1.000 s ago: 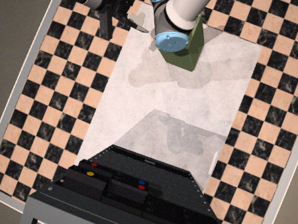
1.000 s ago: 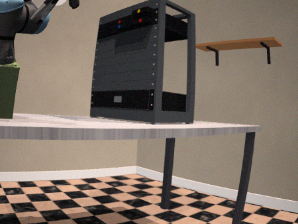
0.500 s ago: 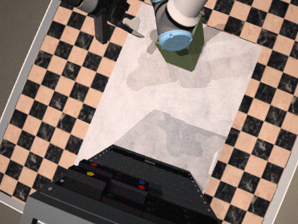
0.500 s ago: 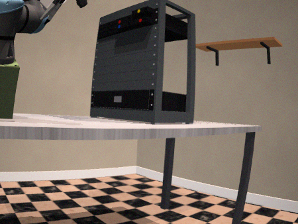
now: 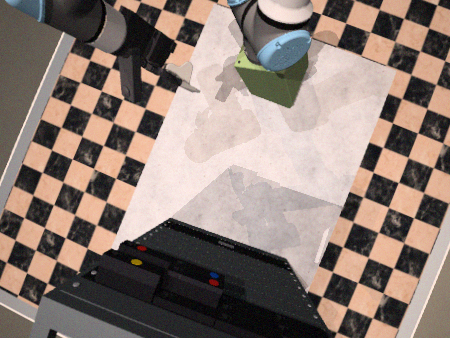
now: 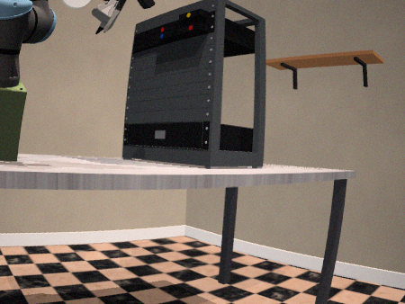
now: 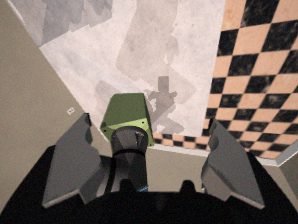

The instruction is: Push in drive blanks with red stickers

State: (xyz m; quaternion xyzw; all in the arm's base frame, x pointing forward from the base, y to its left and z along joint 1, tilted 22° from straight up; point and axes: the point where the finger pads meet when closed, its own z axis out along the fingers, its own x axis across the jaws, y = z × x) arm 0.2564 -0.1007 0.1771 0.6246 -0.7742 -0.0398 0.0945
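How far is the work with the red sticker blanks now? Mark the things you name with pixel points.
Nothing looks surely finished: latching cannot be seen. The open hand (image 5: 159, 82) (image 7: 150, 116) holds nothing, away from the rack (image 5: 292, 277) (image 6: 216, 90). Pushing the two blanks with red stickers (image 5: 142, 248) (image 5: 214, 283) (image 6: 162, 30) (image 6: 191, 28) probably remains.
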